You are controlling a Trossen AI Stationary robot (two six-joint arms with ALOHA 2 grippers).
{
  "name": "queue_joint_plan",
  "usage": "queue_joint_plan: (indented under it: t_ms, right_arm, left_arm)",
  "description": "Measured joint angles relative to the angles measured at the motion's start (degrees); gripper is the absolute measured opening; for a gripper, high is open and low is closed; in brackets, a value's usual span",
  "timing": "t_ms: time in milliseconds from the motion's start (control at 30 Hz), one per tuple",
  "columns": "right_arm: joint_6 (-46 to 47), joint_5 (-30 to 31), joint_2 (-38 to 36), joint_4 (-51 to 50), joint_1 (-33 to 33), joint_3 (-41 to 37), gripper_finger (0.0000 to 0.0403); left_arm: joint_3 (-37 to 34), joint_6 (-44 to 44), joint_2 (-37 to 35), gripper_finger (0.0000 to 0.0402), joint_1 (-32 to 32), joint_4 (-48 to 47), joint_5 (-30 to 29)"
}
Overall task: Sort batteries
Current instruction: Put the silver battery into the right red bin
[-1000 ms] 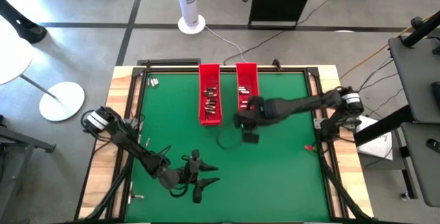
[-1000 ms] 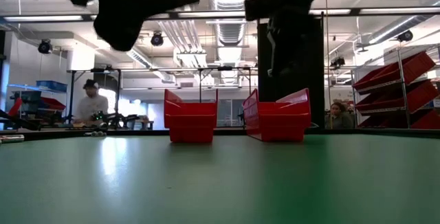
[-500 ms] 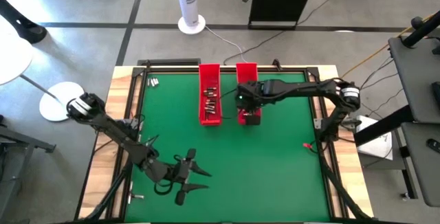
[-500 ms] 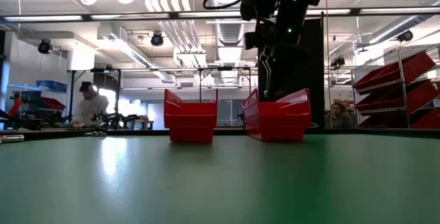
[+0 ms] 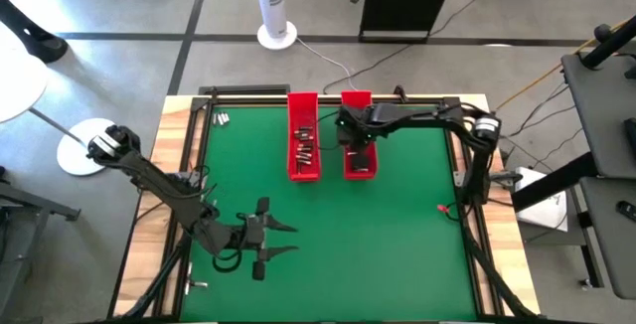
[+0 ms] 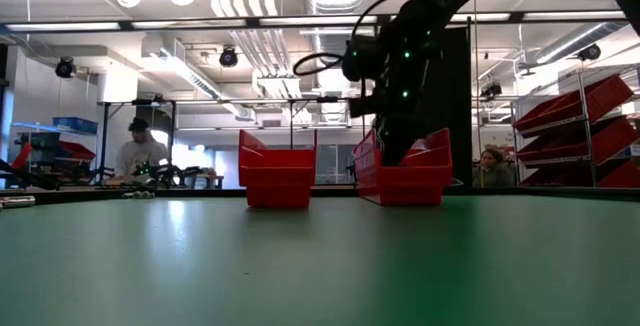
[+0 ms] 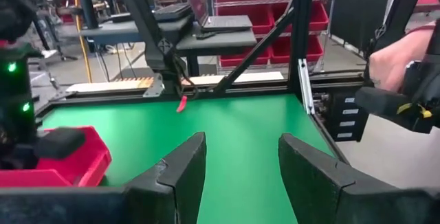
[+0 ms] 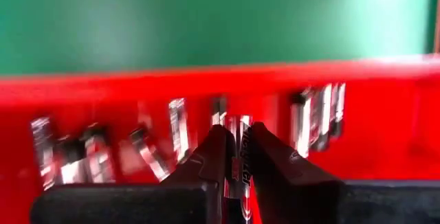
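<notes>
One battery [image 8: 237, 157] sits pinched in the right gripper [image 8: 234, 157] over the right tray [image 5: 359, 170], ready for dropping; left gripper [image 5: 268, 241] waits, fingers apart.

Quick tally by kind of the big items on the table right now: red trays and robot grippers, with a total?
Red trays: 2, the left tray and the right tray
Grippers: 2, the left gripper and the right gripper
Total: 4

The batteries [image 8: 179, 131] in the red tray [image 8: 385, 114] were blurred streaks, uncountable. The right hand was visible from above. The few batteries at the surface's far-left corner [image 5: 222, 119] were too small to count.
</notes>
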Motion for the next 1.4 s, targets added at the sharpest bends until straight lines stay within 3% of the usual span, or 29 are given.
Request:
queue_joint_plan:
  t_ms: [533, 1000, 1233, 1400]
  right_arm:
    - [-2.2, -1.1, 6.4, 3.5, -3.2, 1.4, 0.0042]
    - [1.5, -0.6, 6.0, 6.2, -3.1, 1.5, 0.014]
    - [2.0, 0.3, -0.3, 2.2, -2.4, 1.5, 0.018]
    - [3.5, 6.3, -8.7, -2.2, 0.8, 1.4, 0.0199]
  left_arm:
    - [0.3, 2.7, 0.0, 0.0162, 0.3, -0.2, -0.2]
    - [0.4, 2.6, 0.0, 0.0162, 0.3, -0.9, -0.2]
    - [0.4, 0.5, 0.0, 0.0162, 0.3, -3.6, -0.2]
    - [0.4, -0.3, 0.0, 0.0162, 0.3, -4.6, -3.3]
